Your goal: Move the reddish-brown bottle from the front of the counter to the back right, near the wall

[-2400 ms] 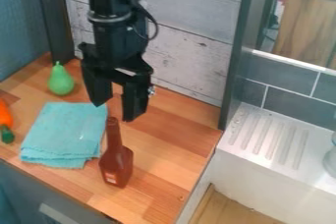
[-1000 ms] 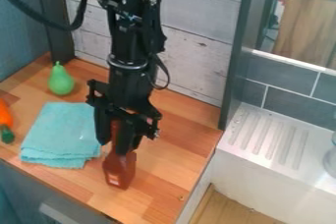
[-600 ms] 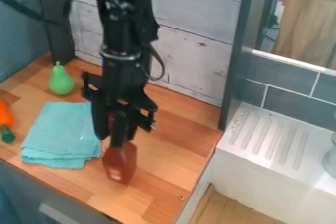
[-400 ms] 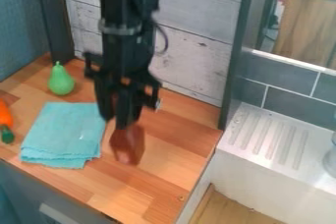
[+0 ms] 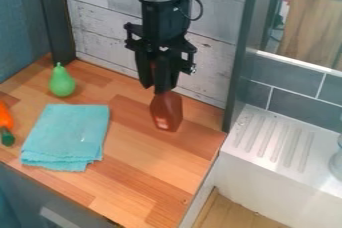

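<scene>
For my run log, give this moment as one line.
gripper: holding brown bottle by its neck | cloth: folded on counter | pear: behind cloth

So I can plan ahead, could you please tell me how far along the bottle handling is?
Grasping looks done: the gripper holds the brown bottle by its neck. In hand: the bottle, apparently just above the wooden counter. Left, presumably: letting go, as it is not yet released.

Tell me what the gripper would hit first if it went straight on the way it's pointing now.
The gripper points down with the brown bottle in its grip, so the bottle's base would likely meet the wooden counter first; any gap between them is hard to judge.
</scene>
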Motion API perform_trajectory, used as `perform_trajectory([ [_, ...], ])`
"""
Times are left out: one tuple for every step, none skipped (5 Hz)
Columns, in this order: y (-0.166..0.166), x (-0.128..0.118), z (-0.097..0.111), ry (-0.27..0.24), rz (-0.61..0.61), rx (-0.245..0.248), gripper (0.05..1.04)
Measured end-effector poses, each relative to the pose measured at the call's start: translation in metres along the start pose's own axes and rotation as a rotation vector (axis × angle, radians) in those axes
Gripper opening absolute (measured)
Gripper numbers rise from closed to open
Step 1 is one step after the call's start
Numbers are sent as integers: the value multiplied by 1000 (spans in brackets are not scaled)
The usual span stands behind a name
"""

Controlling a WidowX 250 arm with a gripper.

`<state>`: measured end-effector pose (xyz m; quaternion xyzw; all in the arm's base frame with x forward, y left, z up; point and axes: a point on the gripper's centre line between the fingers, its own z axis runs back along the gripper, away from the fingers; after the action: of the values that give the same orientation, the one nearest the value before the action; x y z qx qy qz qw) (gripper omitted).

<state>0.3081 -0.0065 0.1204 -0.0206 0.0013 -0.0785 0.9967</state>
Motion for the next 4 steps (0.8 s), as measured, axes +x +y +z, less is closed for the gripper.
perform_trajectory([
  [18, 22, -10, 27, 27, 44, 359],
  [25, 36, -20, 39, 39, 62, 359],
  [29, 49, -35, 48, 41, 69, 359],
  [33, 63, -42, 65, 48, 77, 359],
])
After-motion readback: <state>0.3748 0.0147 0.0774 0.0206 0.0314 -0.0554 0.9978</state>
